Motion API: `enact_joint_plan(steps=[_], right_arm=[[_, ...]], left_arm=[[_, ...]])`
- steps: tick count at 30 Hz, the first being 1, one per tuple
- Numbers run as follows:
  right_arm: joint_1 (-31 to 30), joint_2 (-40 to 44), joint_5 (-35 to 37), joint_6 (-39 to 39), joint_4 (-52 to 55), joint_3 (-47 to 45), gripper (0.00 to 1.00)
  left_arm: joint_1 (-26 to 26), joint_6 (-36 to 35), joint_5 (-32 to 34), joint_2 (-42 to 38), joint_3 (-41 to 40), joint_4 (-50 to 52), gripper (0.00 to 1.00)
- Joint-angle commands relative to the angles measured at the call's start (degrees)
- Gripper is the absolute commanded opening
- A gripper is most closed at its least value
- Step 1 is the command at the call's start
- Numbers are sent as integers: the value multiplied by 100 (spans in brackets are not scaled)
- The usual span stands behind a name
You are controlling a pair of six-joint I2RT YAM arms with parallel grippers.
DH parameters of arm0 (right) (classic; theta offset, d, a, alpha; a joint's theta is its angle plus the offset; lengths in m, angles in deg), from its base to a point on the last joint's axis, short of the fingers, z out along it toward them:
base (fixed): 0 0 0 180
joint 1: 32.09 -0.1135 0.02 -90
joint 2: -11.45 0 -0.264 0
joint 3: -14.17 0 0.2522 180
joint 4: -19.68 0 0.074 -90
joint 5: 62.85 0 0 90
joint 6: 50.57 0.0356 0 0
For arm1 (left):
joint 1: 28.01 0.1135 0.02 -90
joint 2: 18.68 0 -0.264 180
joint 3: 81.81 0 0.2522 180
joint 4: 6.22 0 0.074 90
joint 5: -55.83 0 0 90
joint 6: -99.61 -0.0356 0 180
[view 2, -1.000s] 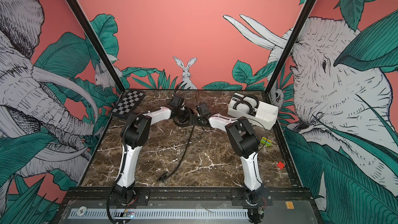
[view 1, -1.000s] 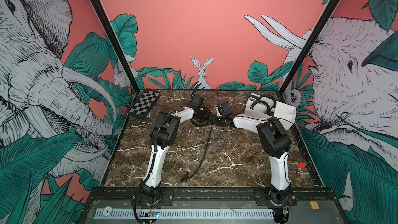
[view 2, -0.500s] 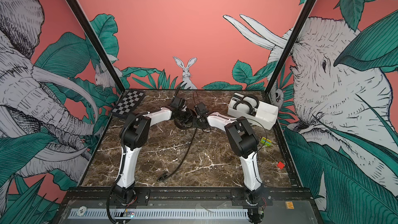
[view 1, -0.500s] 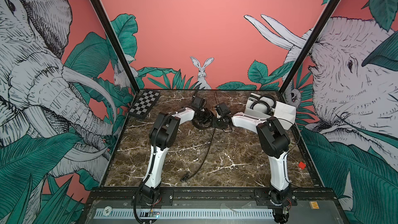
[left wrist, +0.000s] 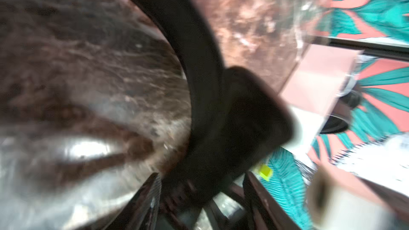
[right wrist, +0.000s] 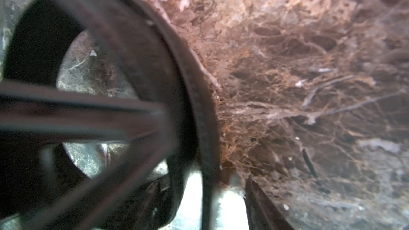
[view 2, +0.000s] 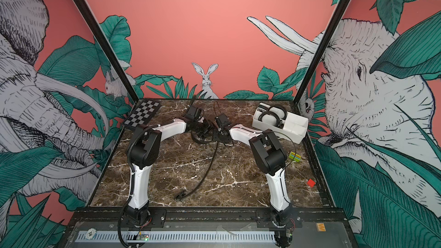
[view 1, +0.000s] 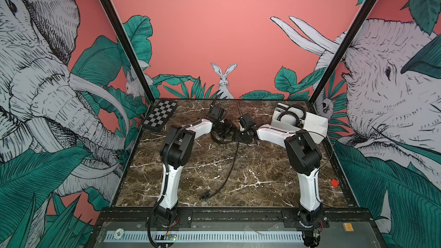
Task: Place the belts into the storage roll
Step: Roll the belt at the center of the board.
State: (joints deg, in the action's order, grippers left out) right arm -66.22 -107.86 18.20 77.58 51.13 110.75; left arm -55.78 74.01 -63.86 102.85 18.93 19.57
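Observation:
A black belt lies on the marble with its far end curled into a loop (view 1: 222, 139) (view 2: 201, 140). Its tail (view 1: 232, 163) runs toward me and ends at the buckle (view 1: 205, 195). My left gripper (view 1: 228, 128) (left wrist: 203, 198) and right gripper (view 1: 236, 136) (right wrist: 205, 200) meet at that loop from either side. Both are open, and the belt (left wrist: 199, 51) (right wrist: 194, 98) passes loosely between each one's fingers. The white storage roll (view 1: 315, 125) (view 2: 296, 127) stands at the back right. Two coiled belts (view 1: 290, 116) fill its far compartments.
A checkerboard (view 1: 161, 115) lies at the back left corner. A red cube (view 1: 334, 182) and a green-yellow block (view 2: 294, 157) sit near the right edge. Patterned walls close in the table on three sides.
My left gripper has opened from shut. My right gripper has shifted left, closer to the loop, with its jaws narrower than before.

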Motion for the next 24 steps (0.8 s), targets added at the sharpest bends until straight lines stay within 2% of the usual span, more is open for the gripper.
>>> enact_joint_plan(steps=[1,5,8,10,13,17,18,21,24], right_arm=[[-25,12,-174,-11,323,31,62],[-30,-93,-223,-6,365,202,65],[-15,-284,-252,1,598,432,65],[9,-418,-282,1,742,563,64],[35,-556,-344,-37,941,716,62],[38,-690,-258,-253,1378,986,56],[38,-720,-210,-324,1492,1046,55],[51,-815,-137,-467,1734,1144,55],[73,-909,-94,-592,1951,1248,55]], left_arm=[[52,205,-179,-588,-10,-313,64],[63,-55,49,-943,-102,29,65],[70,-772,848,-1577,-319,1172,65],[69,-1102,1330,-2194,-892,1502,65],[-20,-1583,1651,-2999,-1712,1838,62],[-593,-2511,1569,-3592,-2538,1899,59],[-814,-2841,1422,-3576,-2636,1845,60],[-1454,-3235,1104,-3369,-2790,1708,64],[-1937,-3600,1091,-2978,-2658,1839,68]])
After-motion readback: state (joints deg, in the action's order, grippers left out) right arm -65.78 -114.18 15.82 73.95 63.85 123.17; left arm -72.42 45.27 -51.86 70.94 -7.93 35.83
